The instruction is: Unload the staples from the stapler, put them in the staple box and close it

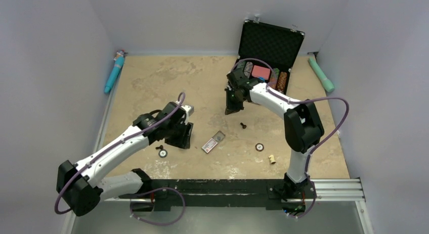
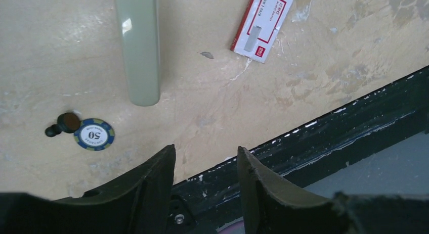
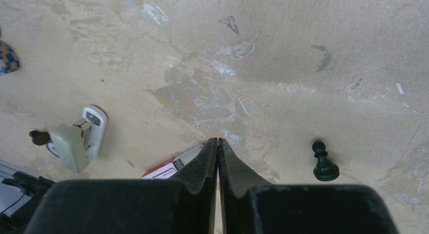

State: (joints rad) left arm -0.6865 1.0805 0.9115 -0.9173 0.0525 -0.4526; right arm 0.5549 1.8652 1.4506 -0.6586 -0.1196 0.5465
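Note:
The stapler [image 3: 76, 138] lies on the table with its pale cover lifted off the white inner part. Its pale oblong cover [image 2: 137, 47] also shows in the left wrist view; in the top view my left arm hides it. A tiny grey mark shows on the table between the stapler and a red-and-white box [image 2: 262, 22]. My left gripper [image 2: 206, 150] hovers just short of the stapler, open, with nothing between its fingers. My right gripper [image 3: 217, 141] is shut on nothing, high over mid-table [image 1: 232, 108].
A poker chip [image 2: 94, 134] and a small dark pawn [image 2: 63, 124] sit beside the stapler's end. Another black pawn [image 3: 324, 163], a second chip [image 1: 259, 147] and a small beige piece [image 1: 272, 158] lie to the right. An open black case [image 1: 270, 44] stands at the back. The black base rail [image 2: 354, 123] runs along the near edge.

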